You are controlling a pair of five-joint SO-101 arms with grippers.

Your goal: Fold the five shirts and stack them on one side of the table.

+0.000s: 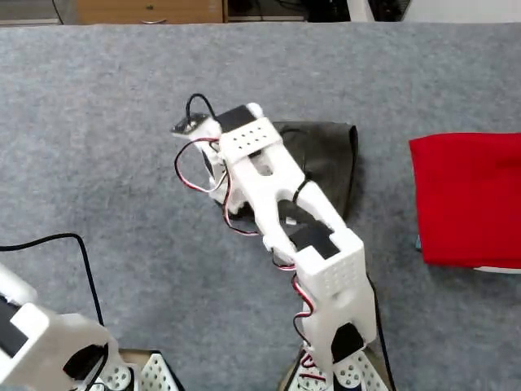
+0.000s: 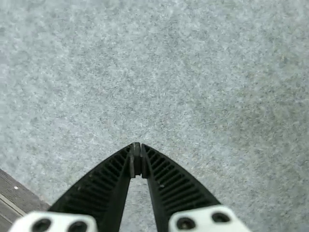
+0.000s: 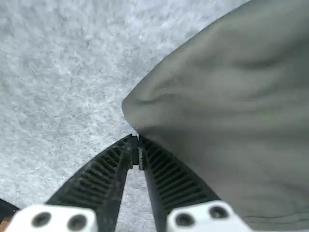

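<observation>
Table (image 1: 98,122): grey felt-like cover. I see the same grey in both wrist views.
Dark shirt (image 1: 321,159): an olive-black bundle near the middle of the table, folded into a rough rectangle. The right arm partly covers it from above.
Dark shirt, close up (image 3: 227,111): a smooth folded surface with a rounded corner. That corner lies just at my right gripper's tips.
Red shirt (image 1: 472,199): folded flat at the table's right edge, well apart from the dark shirt, and cut off by the frame.
Pale strip (image 1: 492,269): it shows under the red shirt's near edge. I cannot tell what it belongs to.
Right arm (image 1: 285,204): white, running from its base at the near edge up and across to the dark shirt's left side. Its wrist is above the shirt's edge.
Right gripper (image 3: 135,147): the jaws are closed tip to tip and meet right at the shirt's corner. I cannot tell whether any cloth is caught between them.
Left arm (image 1: 41,342): tucked at the near left corner, well away from both shirts.
Left gripper (image 2: 136,152): the jaws are closed and hold nothing, with bare grey cover under them.
Black cable (image 1: 81,252): it loops over the table beside the left arm.
Wooden furniture (image 1: 146,10): beyond the far edge of the table.
</observation>
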